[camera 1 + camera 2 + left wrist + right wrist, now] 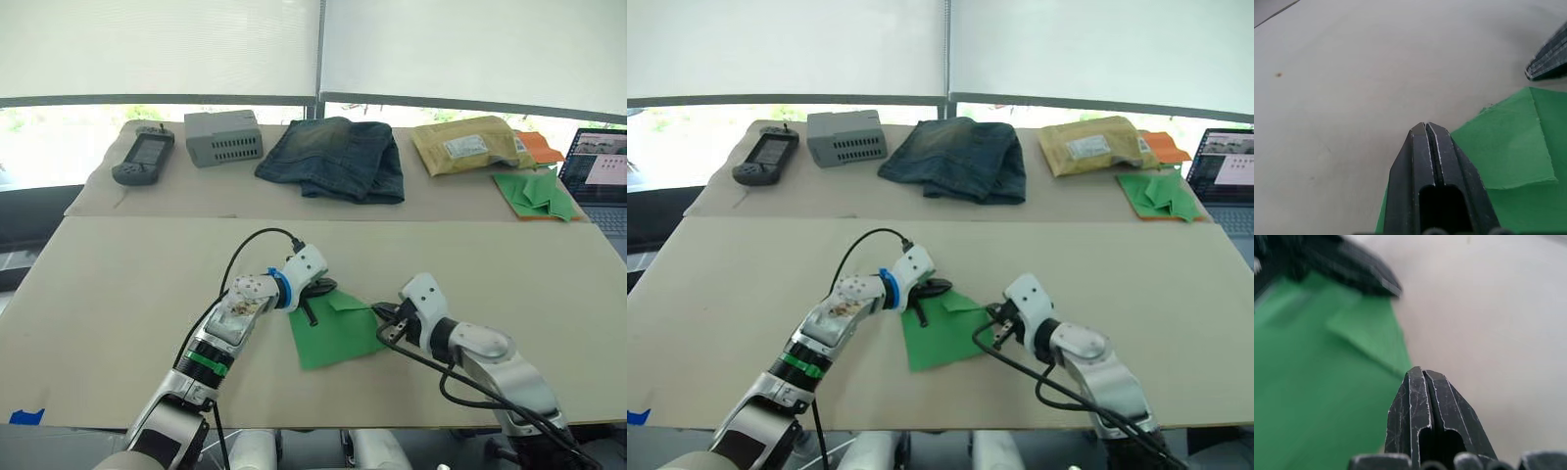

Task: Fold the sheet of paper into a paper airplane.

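The sheet of paper [335,336] lies flat on the beige table [127,294] in front of me, bright green, with one far corner folded over into a small flap [1503,147]. My left gripper [315,300] is shut and rests at the sheet's far left edge, by the flap, with nothing between its fingers [1426,142]. The right gripper [385,323] is also shut, its tip [1421,374] at the sheet's right edge. Whether it touches the paper I cannot tell. No finished paper airplane is in view.
Along the back table lie a black handheld device [144,157], a grey vented box [223,137], folded jeans [335,157], a yellow padded envelope [468,144] and a pile of green paper shapes on an orange sheet [537,193]. A laptop [600,174] stands at the far right.
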